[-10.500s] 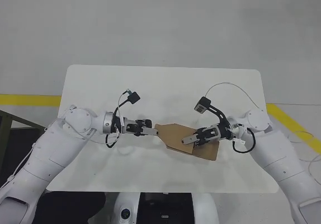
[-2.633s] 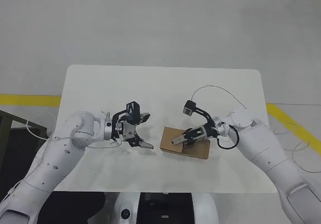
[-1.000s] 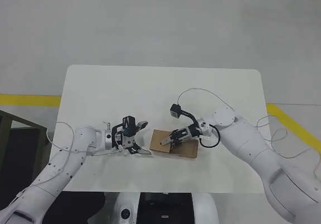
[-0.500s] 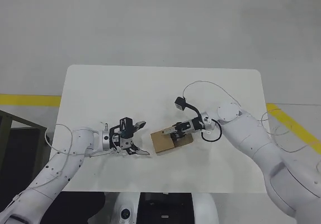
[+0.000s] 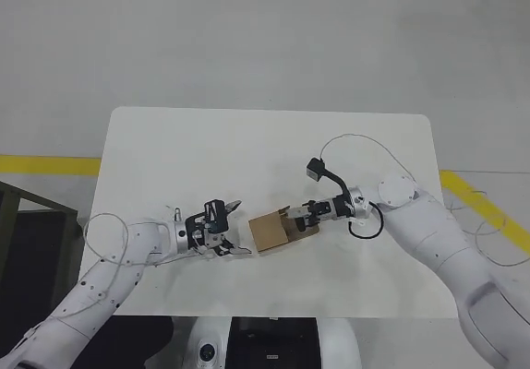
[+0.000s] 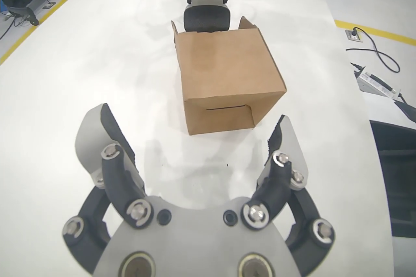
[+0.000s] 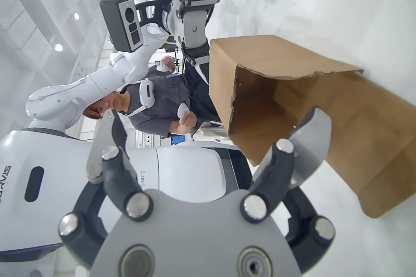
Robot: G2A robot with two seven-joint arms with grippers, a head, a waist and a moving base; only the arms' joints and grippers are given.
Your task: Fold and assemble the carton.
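You find the carton (image 5: 272, 230) a little below the middle of the top view, on the white table (image 5: 154, 138), between the two grippers. Ten seconds ago it lay there as a flat sheet. Now it stands as a box with real height, so the body is already raised.

In the left wrist view, the end facing the left gripper (image 6: 191, 125) looks closed, with a thin slit across it. In the right wrist view, the other end is open toward the right gripper (image 7: 214, 125). One long flap (image 7: 373, 161) lies out on the table at the right of that frame.

The left gripper is spread wide and holds nothing. It sits near the closed end and does not touch it. Compared with a few seconds ago, it has come lower in the top view.

The right gripper is also spread. One finger (image 7: 313, 129) is at the open mouth and the other is outside, with a side wall of the carton between them, not pinched. In the last half second this arm drew back a little toward the right of the top view.

I judge that what remains is to close the open end: first the short flaps (image 6: 247, 23), then the long flap. The carton is light and nothing holds it. You will probably need the left gripper as a stop against the closed end.
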